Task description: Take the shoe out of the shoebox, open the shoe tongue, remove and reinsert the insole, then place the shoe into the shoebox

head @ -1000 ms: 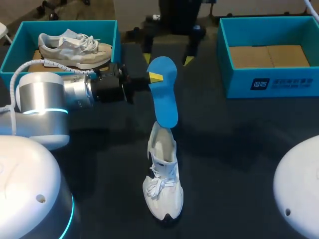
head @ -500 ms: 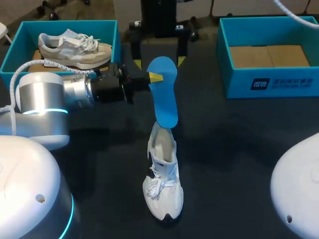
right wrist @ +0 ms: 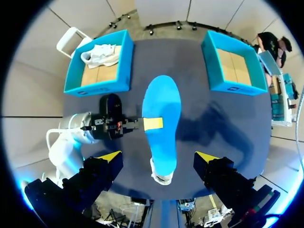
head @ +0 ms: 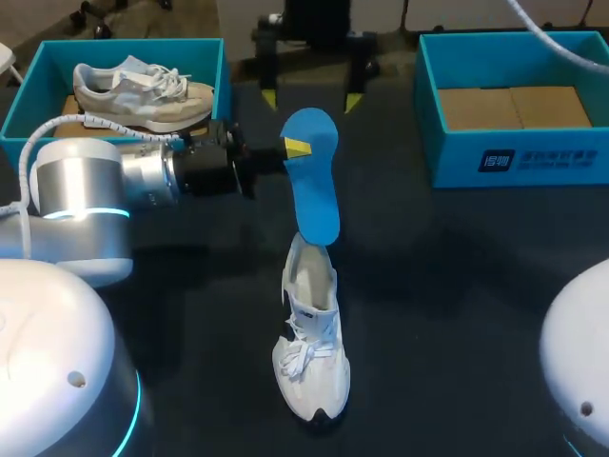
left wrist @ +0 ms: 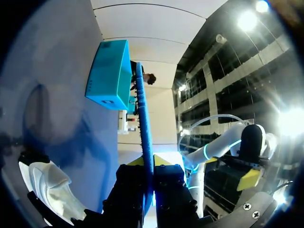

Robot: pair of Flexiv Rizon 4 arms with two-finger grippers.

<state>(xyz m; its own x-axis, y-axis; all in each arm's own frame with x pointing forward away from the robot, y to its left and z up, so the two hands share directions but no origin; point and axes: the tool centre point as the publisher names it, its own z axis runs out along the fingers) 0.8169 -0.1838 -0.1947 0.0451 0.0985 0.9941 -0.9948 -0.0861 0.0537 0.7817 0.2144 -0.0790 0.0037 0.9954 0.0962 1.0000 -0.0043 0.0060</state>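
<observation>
1. While the L gripper stays clamped on the blue insole, the R gripper has drawn back toward the far table edge. 1.0 s ago its yellow tips appeared either side of the insole's far end. They then moved back, and now sit beyond that end.
2. R claw state: fingers wide apart, nothing between them. L claw state: narrow, pinching the insole from the left, approx. a third down from its far end.
3. Meaning for the task (my judgement): insole is out of the shoe and carried by L alone, so R is free. Reinsertion looks like the step in hand.
4. Insole pos. matches both earlier frames. It is held about level above mid-table, w/ its near end over the shoe's heel opening; contact cannot be told. The white shoe has not moved, toe toward the near edge.
5. L wrist view: insole seen edge-on, running ahead from between my fingers, shoe beside it.
6. R wrist view: insole seen flat-on ahead of the spread fingers.
7. Boxes as before: left shoebox holds a second shoe. The right shoebox shows only a cardboard floor.
</observation>
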